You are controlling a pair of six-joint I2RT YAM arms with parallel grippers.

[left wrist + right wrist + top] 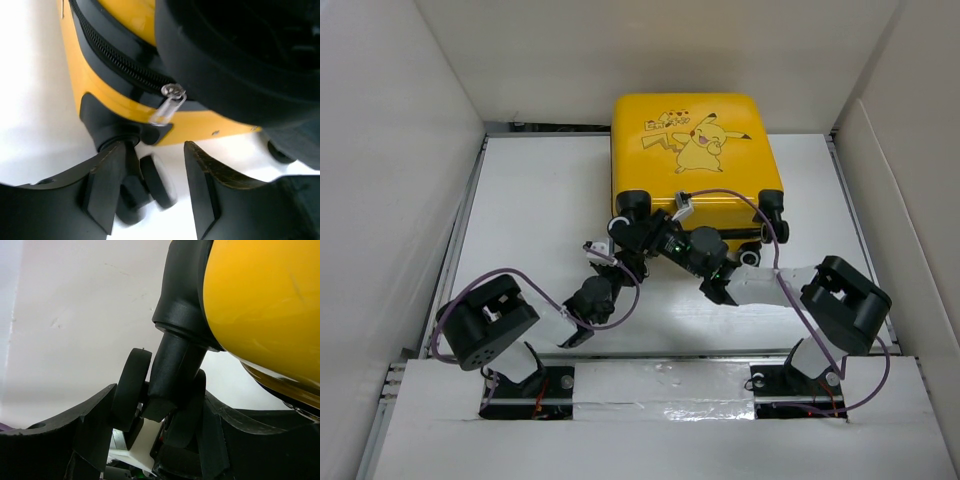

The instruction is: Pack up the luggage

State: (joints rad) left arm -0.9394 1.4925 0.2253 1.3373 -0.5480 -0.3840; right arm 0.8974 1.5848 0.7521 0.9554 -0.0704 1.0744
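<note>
The yellow luggage point(695, 150) lies flat and zipped shut at the back of the table, with the Pikachu face up and the wheels toward me. Both grippers are at its near-left corner. My left gripper point(633, 252) is open. In the left wrist view a black caster wheel point(156, 181) sits between its fingers, closer to the left one. The silver zipper pull point(170, 102) hangs just above. My right gripper point(645, 222) is closed around a double caster wheel point(131, 387). Its fingers point(95, 427) press on both discs below the yellow shell point(260, 305).
White walls enclose the table point(530, 200) on the left, back and right. The luggage's other near wheel point(775, 215) sticks out at the right. The right arm's black body point(240, 55) fills the top right of the left wrist view, close above the zipper.
</note>
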